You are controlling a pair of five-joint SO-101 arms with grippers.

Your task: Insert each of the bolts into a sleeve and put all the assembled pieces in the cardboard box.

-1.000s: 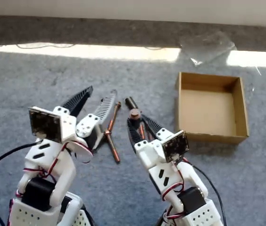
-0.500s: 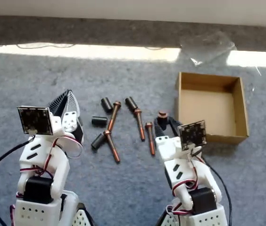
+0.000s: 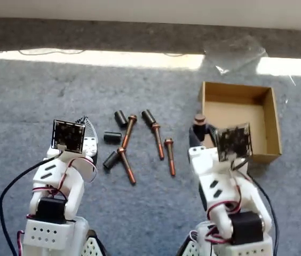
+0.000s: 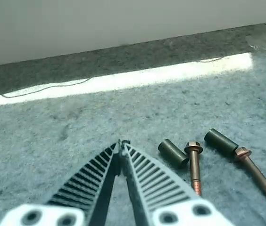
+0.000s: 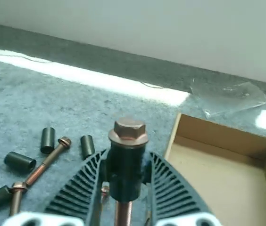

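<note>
Grip check: right hand (image 3: 199, 131) is clamped on the assembled piece (image 5: 125, 165), a bolt through a dark sleeve. It is held upright with the copper hex head on top, and the shank end pokes out below the fingers in the right wrist view. High view puts it just beside the cardboard box (image 3: 236, 92), at the wall facing the loose parts and about midway along it. Can't tell whether it is over the rim or just outside. Box sits on the grey carpet-covered bench (image 3: 28, 101), right of the loose parts.

Left hand (image 4: 122, 144) is pinched together, tips touching, nothing between them. It sits left of the loose parts, nose pointing toward the bench's far edge.

Loose on the bench between the arms:
- bolt 1 (image 3: 127, 130) and bolt 2 (image 3: 126, 166) lie in a shallow V.
- bolt 3 (image 3: 158, 141) has its head against the end of sleeve A (image 3: 148, 116), shank outside it.
- bolt 4 (image 3: 169, 156) lies alone, just right of bolt 3.
- sleeve B (image 3: 120, 117) is just beside bolt 1's head.
- sleeve C (image 3: 112, 137) is left of bolt 1's shank.
- sleeve D (image 3: 109, 160) is at bolt 2's head, touching or nearly so.

Crumpled clear plastic bag (image 3: 236, 52) lies beyond the box, toward the far edge.
</note>
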